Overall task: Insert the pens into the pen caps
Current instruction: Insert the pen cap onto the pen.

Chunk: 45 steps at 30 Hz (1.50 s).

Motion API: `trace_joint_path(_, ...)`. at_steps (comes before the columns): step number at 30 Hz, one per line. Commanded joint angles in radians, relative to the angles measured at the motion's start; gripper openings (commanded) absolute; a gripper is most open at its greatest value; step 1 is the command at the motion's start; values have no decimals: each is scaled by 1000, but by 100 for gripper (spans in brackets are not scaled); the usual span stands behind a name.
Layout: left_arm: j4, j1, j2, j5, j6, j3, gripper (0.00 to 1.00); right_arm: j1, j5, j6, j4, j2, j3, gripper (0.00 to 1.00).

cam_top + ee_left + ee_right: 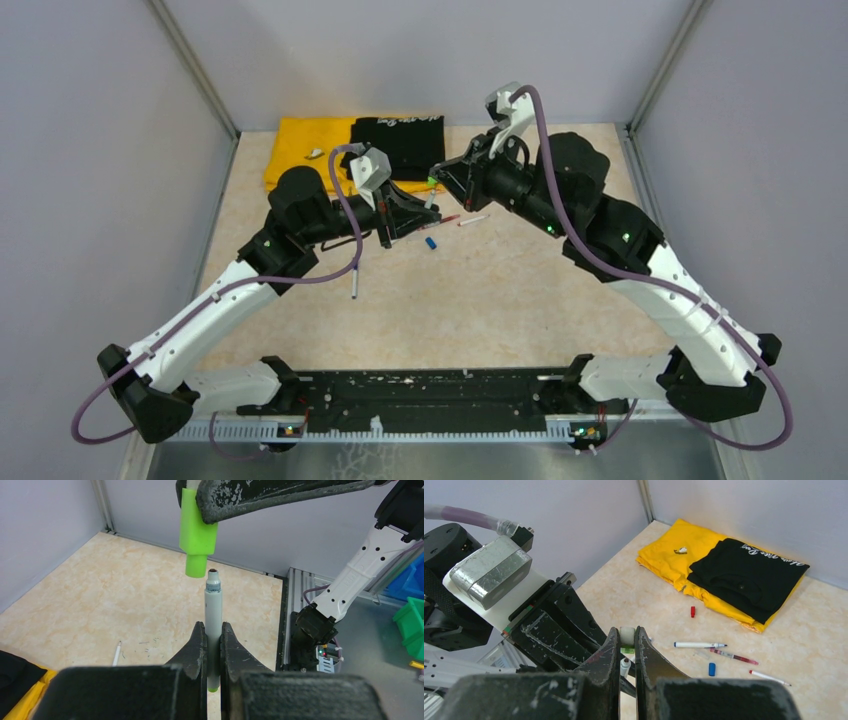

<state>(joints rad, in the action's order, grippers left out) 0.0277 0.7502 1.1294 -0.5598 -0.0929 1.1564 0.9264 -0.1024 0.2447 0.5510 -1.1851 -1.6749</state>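
Left gripper clamps cylindrical pen near stepped cap.

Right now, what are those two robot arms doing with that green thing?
They are putting a cap on a pen. The left arm has its jaws shut on a pale pen. The right arm pinches a green cap in its jaws, just off the pen's tip. A small gap shows between them, so the cap is not on yet. More pens, a blue cap and a red cap lie loose on the table.
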Motion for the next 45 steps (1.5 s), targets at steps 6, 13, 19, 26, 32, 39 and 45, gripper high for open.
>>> trace_joint_path(6,14,0,-12,17,11,-8,0,-3,-13,-31,14,39,-38,0)
trace_joint_path(13,12,0,-8,17,13,-5,0,-3,-10,-33,21,42,-42,0)
trace_joint_path(19,11,0,-4,12,14,-4,0,-3,-17,-28,-14,64,-24,0)
trace_joint_path(26,9,0,-4,15,16,-6,0,-3,1,-28,-13,65,-28,0)
trace_joint_path(32,9,0,-2,11,17,-3,0,-3,9,-28,-2,51,-26,0)
trace_joint_path(39,11,1,-2,6,16,-2,0,-2,25,-22,-6,33,-16,0)
trace_joint_path(45,11,0,-4,9,17,-2,0,-3,39,-21,-3,18,-15,0)
